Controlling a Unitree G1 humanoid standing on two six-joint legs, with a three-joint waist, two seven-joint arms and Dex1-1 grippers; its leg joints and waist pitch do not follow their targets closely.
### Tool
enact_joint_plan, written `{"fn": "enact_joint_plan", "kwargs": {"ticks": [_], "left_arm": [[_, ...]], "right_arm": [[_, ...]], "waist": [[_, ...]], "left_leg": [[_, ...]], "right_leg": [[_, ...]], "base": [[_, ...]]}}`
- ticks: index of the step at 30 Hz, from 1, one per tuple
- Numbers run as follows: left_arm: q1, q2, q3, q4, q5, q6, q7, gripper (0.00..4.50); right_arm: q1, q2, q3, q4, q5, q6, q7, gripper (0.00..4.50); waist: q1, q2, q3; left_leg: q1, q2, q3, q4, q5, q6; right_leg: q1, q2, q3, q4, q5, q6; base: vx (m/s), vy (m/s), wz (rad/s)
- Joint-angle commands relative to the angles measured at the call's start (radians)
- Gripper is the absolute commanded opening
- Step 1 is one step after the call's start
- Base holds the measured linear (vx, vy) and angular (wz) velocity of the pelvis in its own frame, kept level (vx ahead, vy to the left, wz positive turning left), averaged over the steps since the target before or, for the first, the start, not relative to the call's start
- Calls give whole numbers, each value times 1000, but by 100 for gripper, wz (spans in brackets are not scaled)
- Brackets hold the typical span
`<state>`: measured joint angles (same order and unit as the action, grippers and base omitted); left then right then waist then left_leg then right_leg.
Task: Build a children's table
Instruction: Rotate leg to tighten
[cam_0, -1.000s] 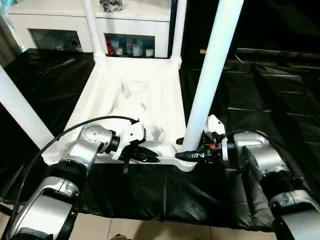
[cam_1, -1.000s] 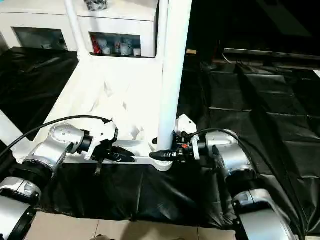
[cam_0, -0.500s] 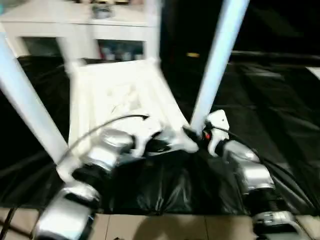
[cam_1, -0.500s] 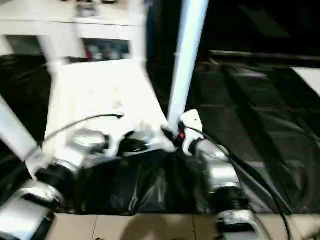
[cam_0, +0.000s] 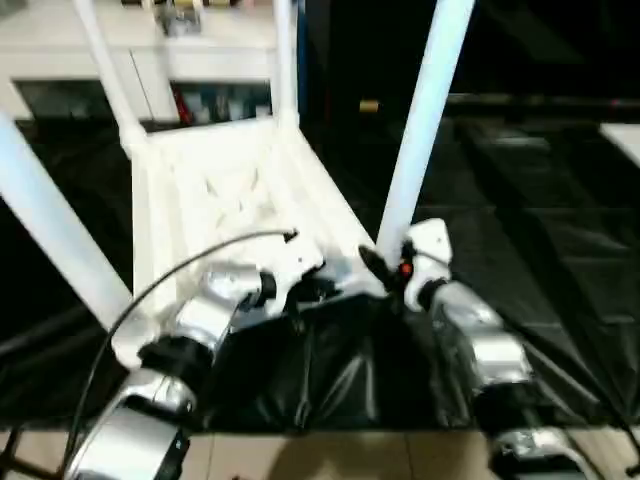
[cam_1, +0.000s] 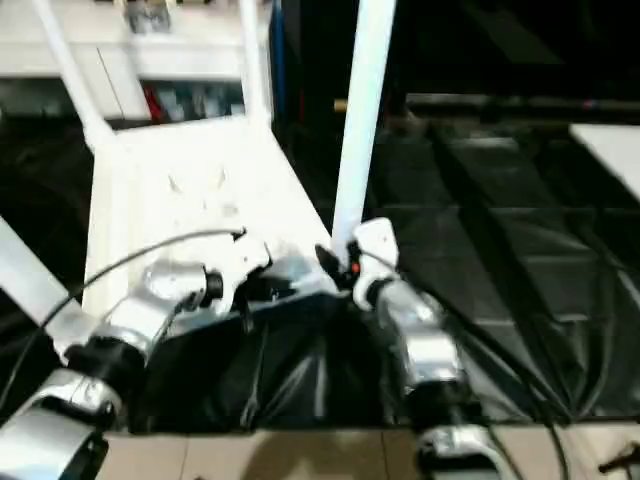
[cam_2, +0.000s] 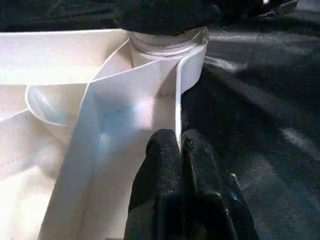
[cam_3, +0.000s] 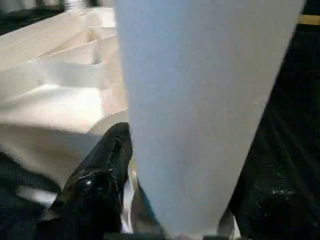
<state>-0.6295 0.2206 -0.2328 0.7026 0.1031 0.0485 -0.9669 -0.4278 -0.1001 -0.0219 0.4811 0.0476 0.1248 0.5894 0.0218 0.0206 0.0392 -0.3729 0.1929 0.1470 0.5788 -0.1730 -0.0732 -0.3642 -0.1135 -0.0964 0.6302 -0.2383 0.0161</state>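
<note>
black plastic sheeting (cam_0: 520, 210) underlies upturned tabletop (cam_0: 230, 180). left gripper (cam_2: 179, 150) pinches its rim closed, steadying it; right gripper (cam_3: 175, 200) straddles the near leg (cam_0: 420, 120), probably seating it.

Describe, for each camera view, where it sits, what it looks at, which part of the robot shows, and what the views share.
Left eye view: on the head, looking down at the upturned tabletop; both silver forearms show.
Right eye view: beside it, same scene.
Left wrist view: along the shut left tool, at the tabletop's rim.
Right wrist view: close behind the near right leg, one black finger beside it.
Shared: tabletop and that leg.
</note>
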Motion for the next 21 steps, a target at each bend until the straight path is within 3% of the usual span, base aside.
{"fn": "enact_joint_plan", "kwargs": {"ticks": [1, 2, 4, 5, 8, 10, 11, 13, 21], "left_arm": [[-11, 1, 10, 20, -10, -15, 8, 0], [-12, 15, 12, 24, -15, -27, -13, 0], [-10, 47, 7, 30, -18, -61, -60, 0], [-10, 47, 7, 30, -18, -61, -60, 0], [1, 75, -4, 25, -25, -92, -115, 0], [9, 88, -6, 22, -33, -106, -144, 0], [12, 95, -5, 20, -40, -114, -161, 0], [13, 103, -1, 21, -47, -126, -177, 0], [18, 111, 17, 27, -74, -152, -187, 0]], "right_arm": [[20, 8, 71, 6, 10, 11, 80, 309], [26, -34, 76, -14, 20, 5, 148, 309], [44, -124, 82, -59, 50, 0, 289, 309], [44, -124, 82, -59, 50, 0, 289, 309], [75, -219, 87, -115, 91, 18, 427, 309], [93, -277, 87, -145, 109, 22, 494, 309], [100, -307, 82, -156, 118, 23, 525, 309], [105, -348, 68, -170, 130, 20, 567, 309], [121, -379, 68, -259, 181, 57, 611, 309]], "waist": [[0, -13, -62], [3, -15, -63], [10, -17, -61], [12, -18, -60], [15, -23, -59], [20, -21, -59], [18, -23, -59], [20, -25, -57], [26, -27, -60]], "left_leg": [[-11, 21, 2, -55, -42, 97], [-6, 22, 6, -50, -49, 123], [-7, 25, 12, -49, -75, 155], [-7, 26, 13, -48, -84, 160], [-9, 29, 16, -50, -110, 151], [-5, 35, 18, -47, -101, 160], [-9, 36, 22, -46, -110, 157], [-5, 38, 25, -46, -127, 149], [-2, 39, 28, -43, -91, 154]], "right_leg": [[43, -31, 46, -68, 92, -242], [42, -32, 48, -67, 132, -270], [42, -33, 48, -71, 119, -285], [42, -34, 49, -72, 106, -284], [45, -35, 48, -75, 32, -276], [40, -35, 51, -71, 65, -284], [40, -34, 48, -70, 55, -284], [35, -34, 49, -73, 30, -289], [32, -33, 51, -66, 62, -298]], "base": [[0, 0, 0], [0, 0, 0], [0, 0, 0], [0, 0, 0], [0, 0, 0], [0, 0, 0], [0, 0, 0], [0, 0, 0], [0, 0, 0]]}}
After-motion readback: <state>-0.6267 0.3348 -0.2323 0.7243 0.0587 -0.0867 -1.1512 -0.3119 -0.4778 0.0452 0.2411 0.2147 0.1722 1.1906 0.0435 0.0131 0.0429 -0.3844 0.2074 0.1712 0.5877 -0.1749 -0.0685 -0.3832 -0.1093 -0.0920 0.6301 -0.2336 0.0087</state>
